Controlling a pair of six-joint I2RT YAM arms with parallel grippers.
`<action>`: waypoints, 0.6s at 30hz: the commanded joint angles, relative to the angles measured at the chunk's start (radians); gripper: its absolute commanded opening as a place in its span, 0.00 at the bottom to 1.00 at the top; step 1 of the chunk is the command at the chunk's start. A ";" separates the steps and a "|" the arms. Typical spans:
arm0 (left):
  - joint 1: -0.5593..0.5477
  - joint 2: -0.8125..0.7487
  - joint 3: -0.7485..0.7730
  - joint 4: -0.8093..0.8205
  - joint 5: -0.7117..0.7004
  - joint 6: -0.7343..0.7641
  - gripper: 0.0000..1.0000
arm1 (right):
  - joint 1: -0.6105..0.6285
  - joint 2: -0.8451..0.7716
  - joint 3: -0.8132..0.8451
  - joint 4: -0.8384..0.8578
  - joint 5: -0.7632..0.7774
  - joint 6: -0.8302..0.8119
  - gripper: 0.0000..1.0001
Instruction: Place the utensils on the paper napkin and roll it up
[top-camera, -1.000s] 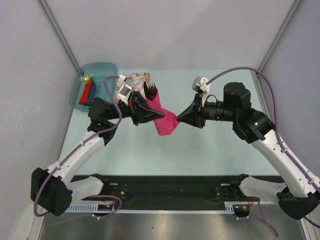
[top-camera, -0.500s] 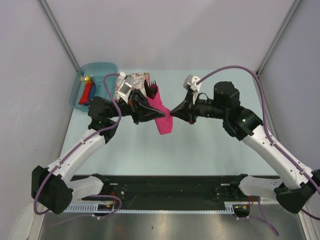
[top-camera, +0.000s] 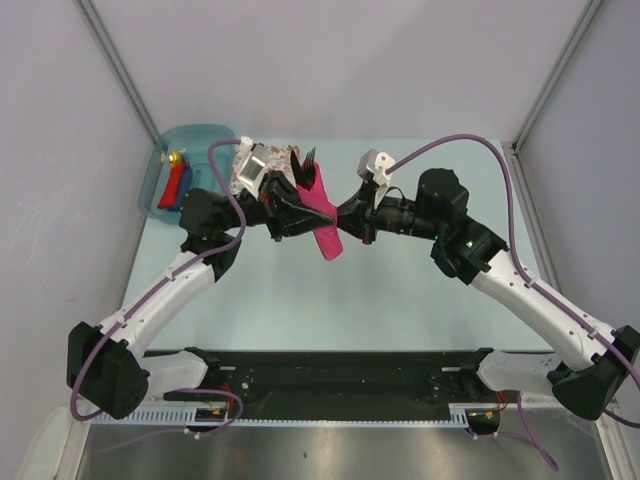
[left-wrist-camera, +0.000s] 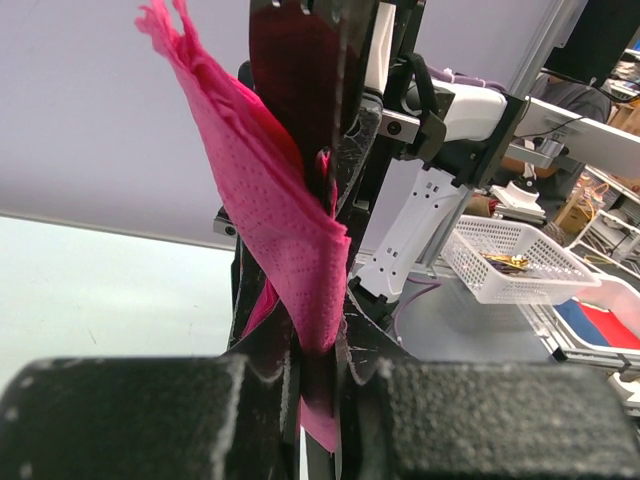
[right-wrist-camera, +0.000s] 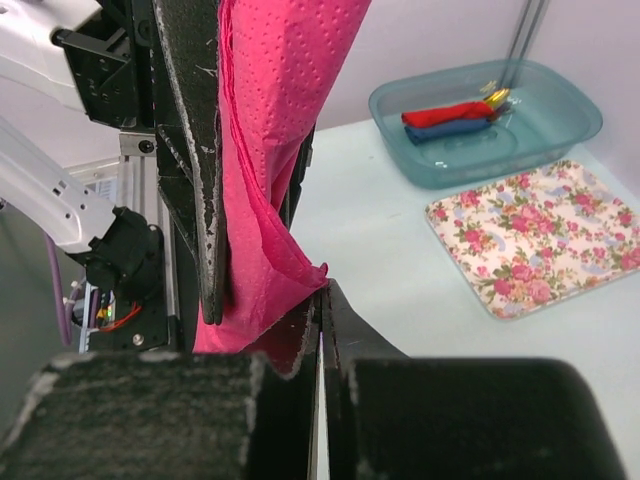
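The magenta paper napkin (top-camera: 325, 228) is wrapped round the utensils and held off the table, slanting from upper left to lower right. Dark fork tines (top-camera: 306, 158) stick out of its upper end; the dark knife blade sticks out beside them. My left gripper (top-camera: 310, 220) is shut on the bundle, and the left wrist view shows the pink paper (left-wrist-camera: 290, 230) squeezed between its jaws (left-wrist-camera: 322, 290). My right gripper (top-camera: 345, 222) comes in from the right with its jaws shut. The napkin's (right-wrist-camera: 270, 150) loose edge sits at their tips (right-wrist-camera: 322, 290).
A floral cloth (top-camera: 275, 157) lies flat on the table behind the bundle, also seen in the right wrist view (right-wrist-camera: 540, 235). A translucent blue tub (top-camera: 200, 138) at the back left holds red and blue rolls (top-camera: 176, 184). Walls close in the left, right and back.
My right arm has moved left to the middle of the bundle, its jaws already shut on the napkin's loose edge. The left gripper has kept its hold and shifted the bundle slightly up and back.
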 joint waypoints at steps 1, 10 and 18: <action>-0.034 0.001 0.095 0.127 -0.035 -0.040 0.00 | 0.043 0.028 -0.035 0.083 -0.018 0.009 0.00; 0.020 0.007 0.093 0.052 -0.104 -0.007 0.00 | -0.060 -0.018 0.034 -0.064 0.044 -0.004 0.23; 0.054 0.002 0.101 -0.118 -0.228 0.102 0.00 | -0.125 -0.097 0.119 -0.179 0.157 -0.010 0.46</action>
